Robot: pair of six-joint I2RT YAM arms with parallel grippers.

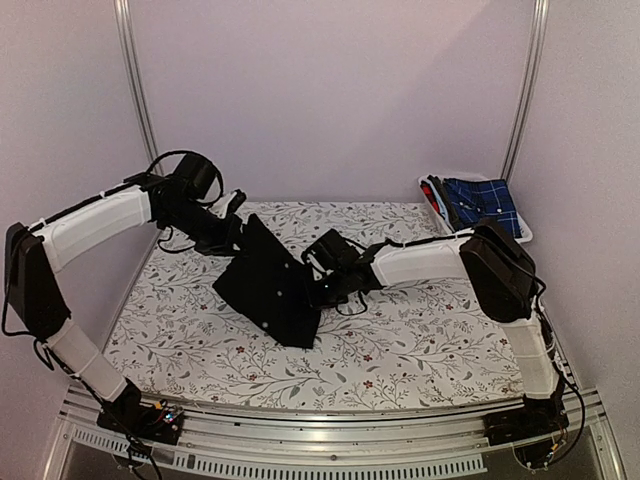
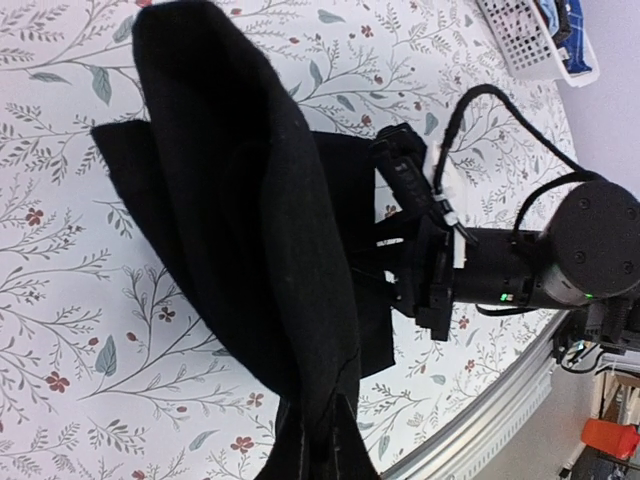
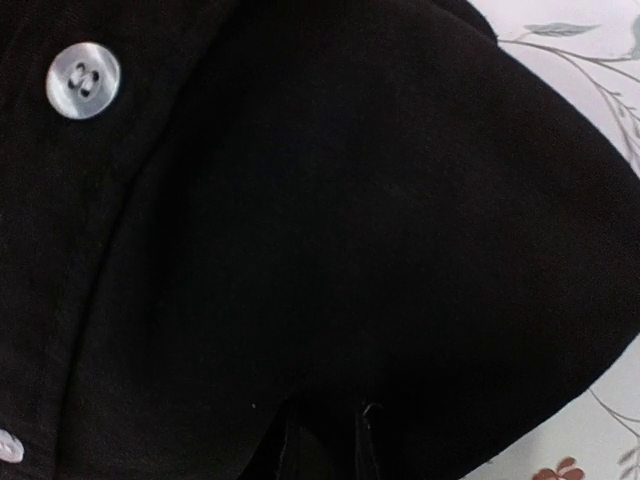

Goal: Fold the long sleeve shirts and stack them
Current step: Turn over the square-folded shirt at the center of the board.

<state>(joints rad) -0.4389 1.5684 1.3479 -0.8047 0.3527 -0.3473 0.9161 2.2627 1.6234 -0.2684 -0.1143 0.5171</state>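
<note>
A black long sleeve shirt [image 1: 270,285] is folded into a compact slab on the middle of the floral table. Its far left corner is lifted by my left gripper [image 1: 240,225]. In the left wrist view the shirt [image 2: 240,200] hangs in a thick fold from that gripper [image 2: 325,420], which is shut on it. My right gripper [image 1: 322,285] meets the shirt's right edge. The right wrist view is filled with the shirt [image 3: 350,200] and a pale button [image 3: 83,80]. There the right gripper [image 3: 325,420] has its fingers close together, buried in the cloth.
A white slotted basket [image 1: 520,235] stands at the back right corner with a blue plaid shirt [image 1: 480,200] and other cloth in it. It also shows in the left wrist view [image 2: 520,50]. The metal table rail [image 1: 330,425] runs along the near edge.
</note>
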